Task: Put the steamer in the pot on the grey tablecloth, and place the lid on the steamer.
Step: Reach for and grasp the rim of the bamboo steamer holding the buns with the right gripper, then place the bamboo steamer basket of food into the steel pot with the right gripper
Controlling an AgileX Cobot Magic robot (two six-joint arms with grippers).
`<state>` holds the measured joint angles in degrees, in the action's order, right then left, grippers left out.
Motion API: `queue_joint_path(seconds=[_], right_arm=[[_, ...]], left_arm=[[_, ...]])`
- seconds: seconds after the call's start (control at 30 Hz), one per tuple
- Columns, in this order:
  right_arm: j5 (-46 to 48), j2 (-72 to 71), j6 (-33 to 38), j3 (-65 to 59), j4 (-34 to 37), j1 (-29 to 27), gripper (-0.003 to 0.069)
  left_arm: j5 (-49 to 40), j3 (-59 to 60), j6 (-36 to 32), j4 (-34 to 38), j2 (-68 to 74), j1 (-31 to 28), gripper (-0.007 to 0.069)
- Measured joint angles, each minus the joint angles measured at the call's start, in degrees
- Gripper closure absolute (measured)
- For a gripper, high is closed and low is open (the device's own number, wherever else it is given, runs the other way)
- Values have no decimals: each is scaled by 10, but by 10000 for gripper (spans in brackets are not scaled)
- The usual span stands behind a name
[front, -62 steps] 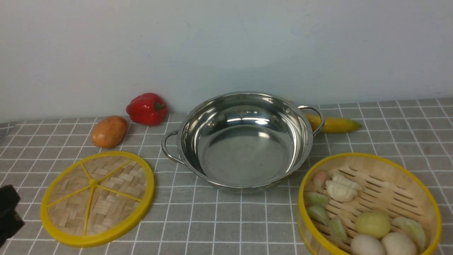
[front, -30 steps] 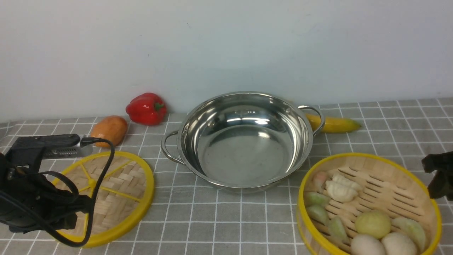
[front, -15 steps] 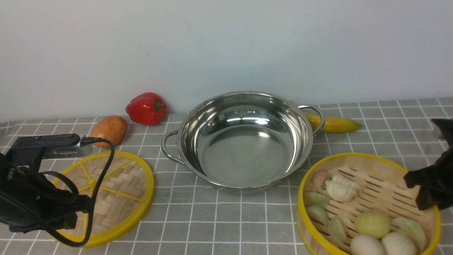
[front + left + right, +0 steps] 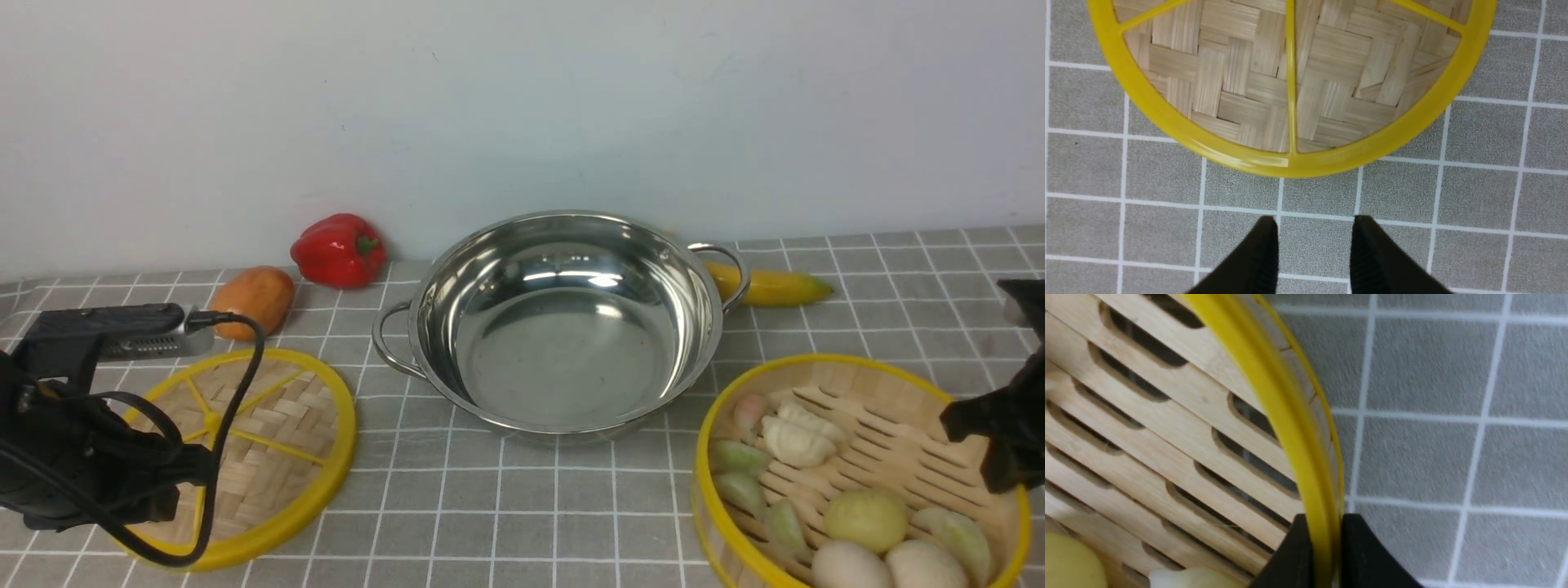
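The steamer (image 4: 890, 449), a yellow-rimmed bamboo basket with dumplings and buns in it, sits on the grey tablecloth (image 4: 522, 506) at the front right. My right gripper (image 4: 992, 445) is shut on its right rim. In the right wrist view the two fingers (image 4: 1319, 524) pinch the yellow rim (image 4: 1274, 396). The empty steel pot (image 4: 563, 327) stands in the middle. The flat woven lid (image 4: 269, 441) lies at the front left. My left arm (image 4: 82, 465) hovers over its near left side. The left gripper (image 4: 1314, 228) is open and empty above the cloth, just outside the lid's rim (image 4: 1290, 163).
A red pepper (image 4: 339, 249) and a potato (image 4: 249, 302) lie behind the lid near the wall. A banana (image 4: 771, 286) lies behind the pot's right handle (image 4: 727, 269). The steamer reaches the view's lower right edge.
My right gripper came in from the right and closed on the steamer's right rim; the steamer shifted slightly. My left arm moved in over the lid and has since held still.
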<state>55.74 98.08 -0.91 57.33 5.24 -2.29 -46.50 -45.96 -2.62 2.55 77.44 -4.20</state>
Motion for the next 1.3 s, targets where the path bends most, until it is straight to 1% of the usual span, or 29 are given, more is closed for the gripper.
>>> queue_joint_path(seconds=[0.13,0.23,0.27,0.3,0.43,0.53,0.57,0.67,0.7,0.77,0.9,0.97,1.03,1.07,1.1,1.2,1.3], right_arm=[[58,-26,-6,20,-19,0,573],[110,-63,-5,59,-32,0,557],[110,-65,-5,62,-33,0,557],[135,-82,-4,89,-38,0,554],[150,-97,-3,140,-35,0,554],[149,-99,0,208,-8,0,554],[149,-99,0,211,-6,0,554],[155,-88,9,264,38,2,554],[155,-87,9,268,40,3,554],[156,-53,9,314,60,25,555],[157,5,-5,368,61,74,555],[158,65,-17,420,62,120,555],[159,88,-23,442,63,137,555],[159,133,-36,485,67,167,555],[159,133,-36,485,67,167,555],[159,201,-53,556,74,201,555],[159,226,-59,580,77,210,555]], left_arm=[[0,0,0,0,0,0,382],[0,0,0,0,0,0,382],[0,0,0,0,0,0,382],[0,0,0,0,0,0,382],[0,0,0,0,0,0,382],[0,0,0,0,0,0,382],[0,0,0,0,0,0,382],[1,0,0,1,0,0,382],[1,0,0,2,0,0,382],[2,0,0,6,0,0,382],[2,0,-2,9,0,0,382],[2,0,-6,11,0,0,382],[2,0,-8,12,0,0,382],[2,0,-10,12,0,0,382],[2,0,-10,12,0,0,382],[3,0,-12,13,0,0,382],[3,0,-12,14,0,0,382]])
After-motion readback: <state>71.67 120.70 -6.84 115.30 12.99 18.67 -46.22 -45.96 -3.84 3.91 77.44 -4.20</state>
